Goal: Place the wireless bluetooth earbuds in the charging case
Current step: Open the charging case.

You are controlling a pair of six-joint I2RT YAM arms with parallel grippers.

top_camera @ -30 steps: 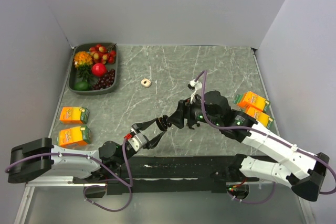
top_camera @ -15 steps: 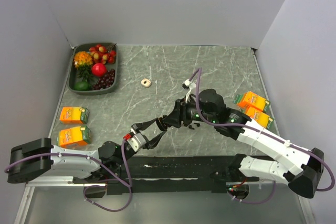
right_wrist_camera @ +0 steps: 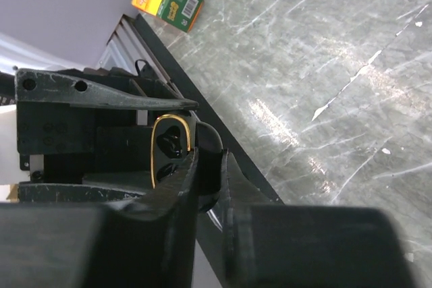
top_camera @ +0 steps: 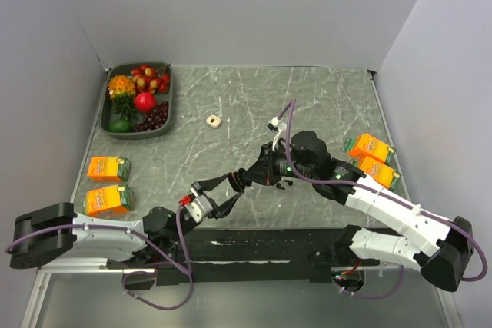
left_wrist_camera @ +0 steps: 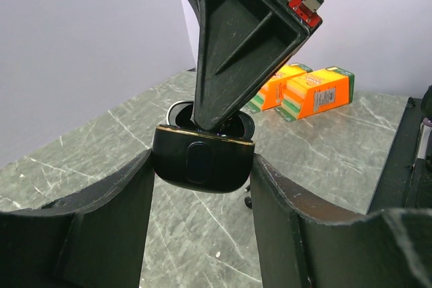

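The charging case (left_wrist_camera: 202, 163), glossy black with a gold rim, hangs above the table with its lid up. My left gripper (left_wrist_camera: 201, 170) is shut on its body from both sides. My right gripper (right_wrist_camera: 210, 156) comes down from above and pinches the raised lid (right_wrist_camera: 208, 146); the case's gold-rimmed sockets (right_wrist_camera: 165, 146) show empty beside it. In the top view the two grippers (top_camera: 240, 182) (top_camera: 255, 176) meet at the case (top_camera: 245, 179) in the table's middle front. Tiny black earbuds (top_camera: 286, 183) lie on the table just right of them; one earbud (left_wrist_camera: 248, 202) peeks out by my left gripper's right finger.
A tray (top_camera: 134, 135) of fruit sits at the far left. A beige ring (top_camera: 213, 120) lies mid-table. Two orange cartons (top_camera: 108, 168) (top_camera: 108, 200) stand at the left and two more (top_camera: 372, 147) at the right. A pale speck (left_wrist_camera: 219, 254) lies below the case.
My right gripper has moved left onto the case and its jaws have closed on the lid. The left gripper and the case have stayed put.
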